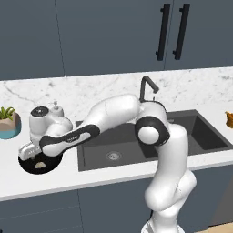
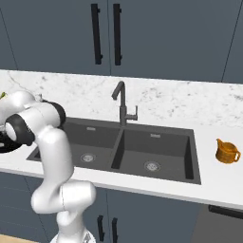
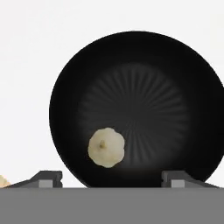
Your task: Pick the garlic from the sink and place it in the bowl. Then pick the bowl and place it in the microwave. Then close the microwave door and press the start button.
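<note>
Since the gripper (image 3: 112,177) hangs spread wide right over the bowl (image 3: 175,87), with the garlic (image 3: 106,147) lying loose inside it, step one looks done. Bowl sits on the counter (image 1: 113,179) left of the sink (image 1: 200,132); microwave trip, door and start button are all left.

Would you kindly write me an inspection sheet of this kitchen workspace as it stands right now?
Surface: white marbled counter with a dark double sink set in it.
Job's things: garlic lies inside the black bowl, off centre; the bowl stands on the counter left of the sink.
Clutter: teal plant pot at the far left; orange jug right of the sink; soap dispenser behind the arm.
Grippers: gripper open, above the bowl, holding nothing.
Cables: nothing seen.
Surroundings: dark faucet, grey-blue cabinets with black handles above.
</note>
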Motion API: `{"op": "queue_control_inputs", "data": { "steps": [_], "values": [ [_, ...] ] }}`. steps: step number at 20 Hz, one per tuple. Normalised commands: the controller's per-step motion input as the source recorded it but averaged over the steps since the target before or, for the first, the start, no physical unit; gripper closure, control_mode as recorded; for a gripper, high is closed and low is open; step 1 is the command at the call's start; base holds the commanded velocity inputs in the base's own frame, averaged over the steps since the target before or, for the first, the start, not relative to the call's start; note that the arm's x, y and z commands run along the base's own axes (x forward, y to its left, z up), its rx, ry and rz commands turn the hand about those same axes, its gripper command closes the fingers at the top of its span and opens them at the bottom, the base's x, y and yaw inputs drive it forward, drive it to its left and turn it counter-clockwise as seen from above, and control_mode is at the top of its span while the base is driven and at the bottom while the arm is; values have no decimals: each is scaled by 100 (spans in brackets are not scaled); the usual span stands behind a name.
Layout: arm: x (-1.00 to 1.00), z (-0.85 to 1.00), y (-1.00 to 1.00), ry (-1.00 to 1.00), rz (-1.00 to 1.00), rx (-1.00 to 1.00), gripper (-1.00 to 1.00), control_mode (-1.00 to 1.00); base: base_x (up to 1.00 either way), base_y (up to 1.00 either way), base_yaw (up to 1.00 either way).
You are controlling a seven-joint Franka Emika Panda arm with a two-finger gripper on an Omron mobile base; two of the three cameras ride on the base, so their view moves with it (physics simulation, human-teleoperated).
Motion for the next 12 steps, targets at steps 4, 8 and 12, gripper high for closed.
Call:
{"op": "queue_control_inputs", "data": {
  "steps": [4, 8, 12],
  "values": [
    [0, 22, -98, 24, -24, 14, -100, -100, 0, 0, 0],
    [0, -9, -100, 31, -28, 18, -100, -100, 0, 0, 0],
    [2, -48, -49, 20, -18, 18, -100, -100, 0, 0, 0]
  ]
}}
